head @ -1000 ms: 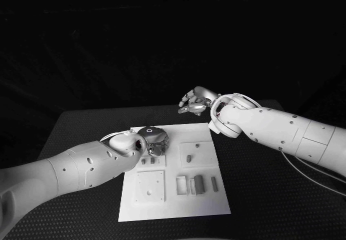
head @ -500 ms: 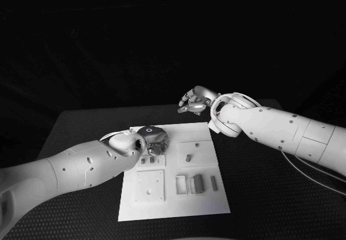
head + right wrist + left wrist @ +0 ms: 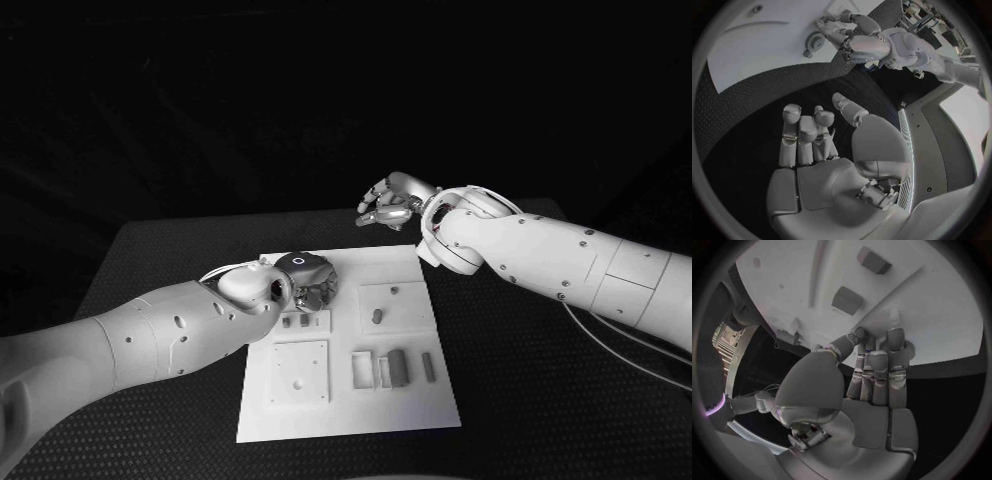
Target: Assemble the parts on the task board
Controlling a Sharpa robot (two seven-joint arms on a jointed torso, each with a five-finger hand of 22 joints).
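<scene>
Flat white rectangular task board (image 3: 433,400) lies mid-worktop on the black textured worktop (image 3: 159,260), long side running away from the robot. Small grey block parts on it: two little ones just below the left robot hand (image 3: 296,322), one short peg in the square recess on the right (image 3: 378,316), two open white trays, a thick grey cylinder and a thin grey rod lower down (image 3: 397,366), plus a square plate with a hole (image 3: 300,372) at lower left.

Left silver many-fingered robot hand (image 3: 306,275) is down over the far-left corner of the board. In the left wrist view its fingers (image 3: 879,365) lie straight and close together, tips at the board surface next to a small pale piece (image 3: 893,316); whether they pinch it, cannot tell. Two grey blocks (image 3: 848,300) sit further along the board.

Right silver robot hand (image 3: 389,205) hovers beyond the board's far edge, above the worktop, fingers (image 3: 801,132) loosely spread, holding nothing.

Judgement: step in hand looks like a pick at the far-left corner. To do it well: keep the fingertips low and square to the piece, close thumb against fingers slowly so the small part does not skid on the smooth plate, lift straight up. Keep the right hand clear, or bring it in to steady the board's edge if it slides.
</scene>
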